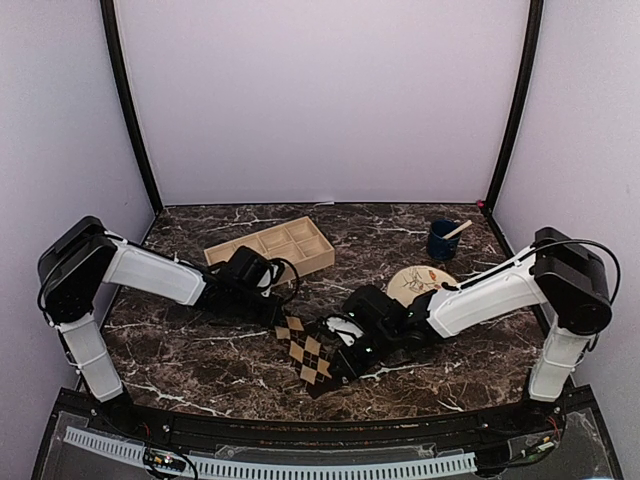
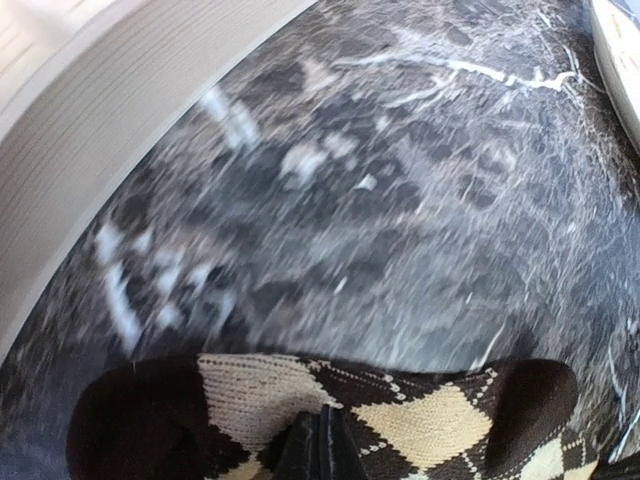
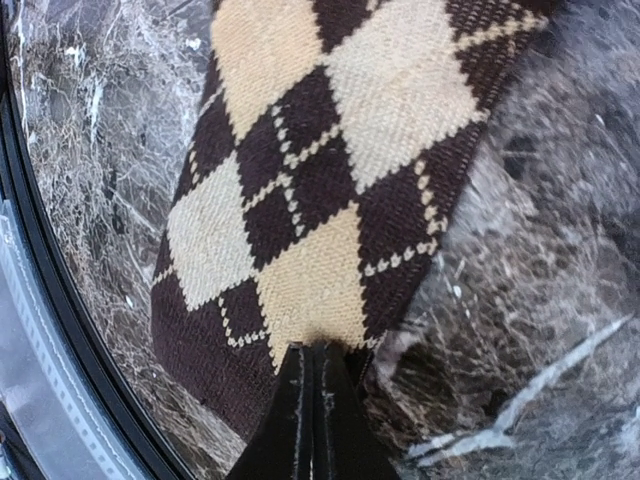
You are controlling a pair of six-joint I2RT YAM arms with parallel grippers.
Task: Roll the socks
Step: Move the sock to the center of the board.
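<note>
Argyle sock [image 1: 305,352]: dark brown with tan diamonds, lying flat on the desk [image 1: 190,355], near the front edge and between my two arms.
Long axis: diagonal, from the far-left end down to the near-right end.
My left pincer [image 2: 320,445]: closed, fingers together, tips resting on the sock's far-left end. I cannot tell whether any fabric is caught between them.
My right pincer [image 3: 312,400]: closed, fingers together, tips on the sock's near-right end, right at the fabric's edge. Again I cannot tell whether it has a pinch of fabric.
Nearer arm: neither, since each pincer sits at its own end with the sock stretched between them.
Judgement for the roll: it should run along that diagonal, one end turned over toward the other. The sock looks flat and not yet rolled.
Second sock: not visible in any view.
Wooden tray [image 1: 275,247]: divided into compartments, at the far left of the desk; every compartment I can see is bare.
Blue cup [image 1: 440,242]: far right, with a pale stick standing in it.
Round tan plate [image 1: 412,285]: just beside my right arm; its markings are too small to read.
</note>
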